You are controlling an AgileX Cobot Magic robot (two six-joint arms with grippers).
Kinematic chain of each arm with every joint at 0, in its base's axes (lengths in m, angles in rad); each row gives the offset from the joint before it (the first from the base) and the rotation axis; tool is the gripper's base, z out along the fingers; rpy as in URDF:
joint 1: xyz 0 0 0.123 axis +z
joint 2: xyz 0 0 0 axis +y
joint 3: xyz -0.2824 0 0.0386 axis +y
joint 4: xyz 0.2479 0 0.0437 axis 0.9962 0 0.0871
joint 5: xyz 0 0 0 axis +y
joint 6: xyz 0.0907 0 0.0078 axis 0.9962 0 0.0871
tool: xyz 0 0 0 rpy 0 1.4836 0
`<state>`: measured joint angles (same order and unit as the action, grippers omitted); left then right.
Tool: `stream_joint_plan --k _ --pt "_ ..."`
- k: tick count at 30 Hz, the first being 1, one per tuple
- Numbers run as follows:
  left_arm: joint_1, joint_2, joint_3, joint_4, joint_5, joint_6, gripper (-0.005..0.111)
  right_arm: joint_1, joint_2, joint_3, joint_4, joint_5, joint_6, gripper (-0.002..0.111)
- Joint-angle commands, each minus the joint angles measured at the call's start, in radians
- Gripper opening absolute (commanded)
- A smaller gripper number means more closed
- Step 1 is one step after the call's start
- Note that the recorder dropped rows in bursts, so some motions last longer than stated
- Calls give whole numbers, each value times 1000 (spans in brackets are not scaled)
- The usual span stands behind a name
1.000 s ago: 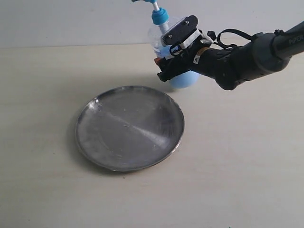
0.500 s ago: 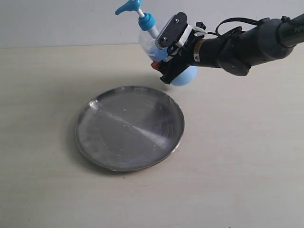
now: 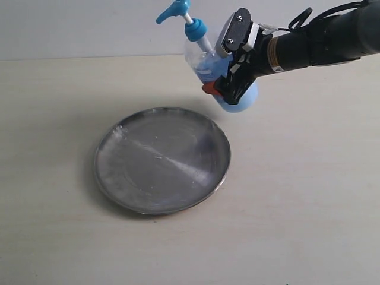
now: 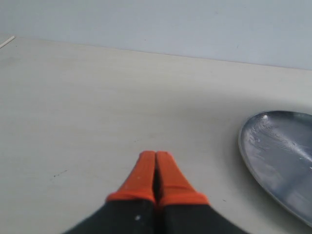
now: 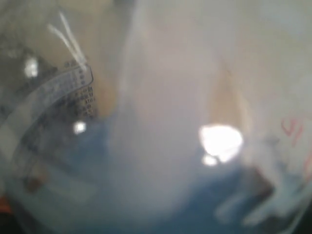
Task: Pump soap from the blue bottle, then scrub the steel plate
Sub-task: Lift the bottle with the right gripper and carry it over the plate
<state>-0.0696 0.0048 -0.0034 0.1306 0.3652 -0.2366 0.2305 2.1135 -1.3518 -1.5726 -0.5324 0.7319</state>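
A: Where's the blue bottle (image 3: 205, 59)?
B: Upper centre of the frame, tilted, clamped in the right end effector (image 3: 230, 68), just off the steel plate's (image 3: 161, 159) upper right edge.
A: Advice?
B: Bring the pump head (image 3: 173, 9) over the plate first. The left end effector (image 4: 156, 168) is closed and empty.

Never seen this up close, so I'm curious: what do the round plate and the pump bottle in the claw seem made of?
The plate looks like bare steel: silvery and shiny, with glare and fine scratch streaks. The pump bottle seems clear plastic, since the light-blue liquid shows through its wall. Its pump head looks like smooth, opaque bright-blue plastic.
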Motion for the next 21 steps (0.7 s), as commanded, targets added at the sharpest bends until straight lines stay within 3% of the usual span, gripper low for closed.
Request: stream_joint_plan --k 1,8,21 --pt "3 -5 3 0 -8 -3 0 3 -8 -68 -7 -83 30 0" --pt "3 -5 3 0 -8 -3 0 3 62 -137 -144 -173 40 0" --pt "3 -5 3 0 -8 -3 0 3 113 -182 -170 -179 54 0"
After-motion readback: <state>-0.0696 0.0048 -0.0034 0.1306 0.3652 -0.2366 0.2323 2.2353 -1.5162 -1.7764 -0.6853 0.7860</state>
